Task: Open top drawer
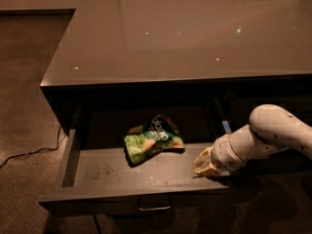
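The top drawer (97, 172) stands pulled well out from under the dark countertop, its grey inner floor showing. Its dark front runs along the bottom of the view with a small metal pull handle (154, 207) at the centre. A crumpled green snack bag (151, 139) lies on the drawer floor near the middle. My gripper (204, 165) is at the end of the white arm coming in from the right; it rests low at the drawer's right side, just behind the front panel.
The glossy dark countertop (185, 33) overhangs the back of the drawer. Brown carpet floor (24, 96) lies to the left, with a thin cable (29, 154) on it. A second dark compartment (263, 101) is to the right of the drawer.
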Robot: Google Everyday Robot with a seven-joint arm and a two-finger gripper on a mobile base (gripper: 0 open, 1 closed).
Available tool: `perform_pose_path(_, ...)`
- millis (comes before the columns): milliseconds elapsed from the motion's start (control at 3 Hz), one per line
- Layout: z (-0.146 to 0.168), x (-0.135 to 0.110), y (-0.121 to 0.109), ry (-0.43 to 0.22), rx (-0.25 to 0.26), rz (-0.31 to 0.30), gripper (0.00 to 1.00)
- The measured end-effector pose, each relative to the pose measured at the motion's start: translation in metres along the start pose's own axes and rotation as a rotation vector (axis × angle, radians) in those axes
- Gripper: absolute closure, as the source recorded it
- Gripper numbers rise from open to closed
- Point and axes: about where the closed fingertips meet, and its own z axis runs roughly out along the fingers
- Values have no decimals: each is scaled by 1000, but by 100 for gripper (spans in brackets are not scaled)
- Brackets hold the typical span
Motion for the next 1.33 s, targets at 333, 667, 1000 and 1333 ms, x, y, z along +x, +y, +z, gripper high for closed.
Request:
perform_pose_path(333,-6,5,9,15,1,7,100)
perform_pose_path(667,-11,7,18,25,5,-3,100)
perform_pose_path(1000,-13,4,29,55,-18,-69,100)
perform_pose_path(1333,-17,3,38,85,-56,-139,100)
